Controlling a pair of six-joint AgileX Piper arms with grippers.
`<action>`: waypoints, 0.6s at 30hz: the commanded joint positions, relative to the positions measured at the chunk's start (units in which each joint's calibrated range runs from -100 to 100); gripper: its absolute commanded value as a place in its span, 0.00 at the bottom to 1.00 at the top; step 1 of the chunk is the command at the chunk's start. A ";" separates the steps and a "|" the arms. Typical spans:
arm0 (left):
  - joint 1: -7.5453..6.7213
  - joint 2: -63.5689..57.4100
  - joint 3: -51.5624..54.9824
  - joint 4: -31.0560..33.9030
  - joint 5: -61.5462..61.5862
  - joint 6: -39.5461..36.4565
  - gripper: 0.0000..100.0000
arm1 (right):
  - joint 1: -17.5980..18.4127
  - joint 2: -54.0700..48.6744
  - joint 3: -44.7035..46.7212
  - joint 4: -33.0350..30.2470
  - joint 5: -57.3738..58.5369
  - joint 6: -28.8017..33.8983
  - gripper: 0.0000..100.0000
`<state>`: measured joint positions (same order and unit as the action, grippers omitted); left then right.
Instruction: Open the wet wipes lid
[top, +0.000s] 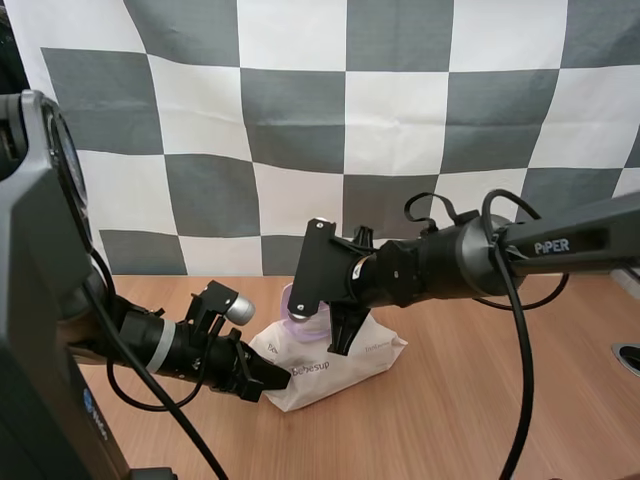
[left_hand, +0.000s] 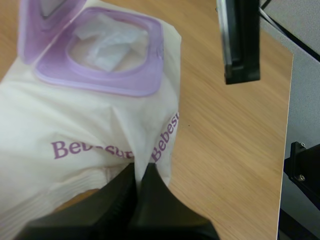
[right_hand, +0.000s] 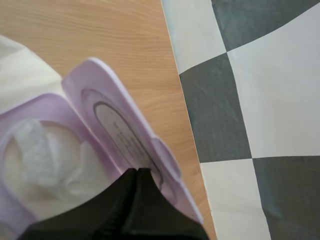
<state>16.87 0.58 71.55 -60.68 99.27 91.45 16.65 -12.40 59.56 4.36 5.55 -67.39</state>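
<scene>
Wet wipes pack (top: 345, 358) is grasped at its lower-left edge by the left hand (top: 268, 377), low and left of centre in the high view. The left wrist view shows a fold of the white wrapper pinched between the two dark fingertips. Beyond that grip the pack lies on the wooden worktop (top: 480, 400), in the middle of the frame's lower half, with its printed lettering toward the left hand. Farther along the pack's top the purple lid (top: 297, 300) stands raised and open. The right wrist view shows a white wipe (right_hand: 40, 155) crumpled in the uncovered opening. At frame centre the right hand (top: 340, 335) hangs just above the pack, to the right of the lid. Its fingers lie together as one dark wedge, clenched on nothing, with the tips just in front of the lid's inner face.
</scene>
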 joint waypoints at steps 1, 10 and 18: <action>0.00 -0.01 -0.01 0.06 0.02 -0.05 0.00 | 0.02 1.49 -2.83 0.13 -0.11 0.35 0.00; 0.00 -0.01 -0.01 0.00 -0.33 -0.05 0.00 | 0.02 6.21 -6.42 0.45 -0.11 0.35 0.00; 0.00 -0.01 -0.01 0.21 -0.35 -0.05 0.00 | 0.02 7.67 -8.40 0.45 -1.00 0.35 0.00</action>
<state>16.87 0.58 71.55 -60.56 98.95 91.45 16.65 -5.19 51.28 4.81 4.70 -67.11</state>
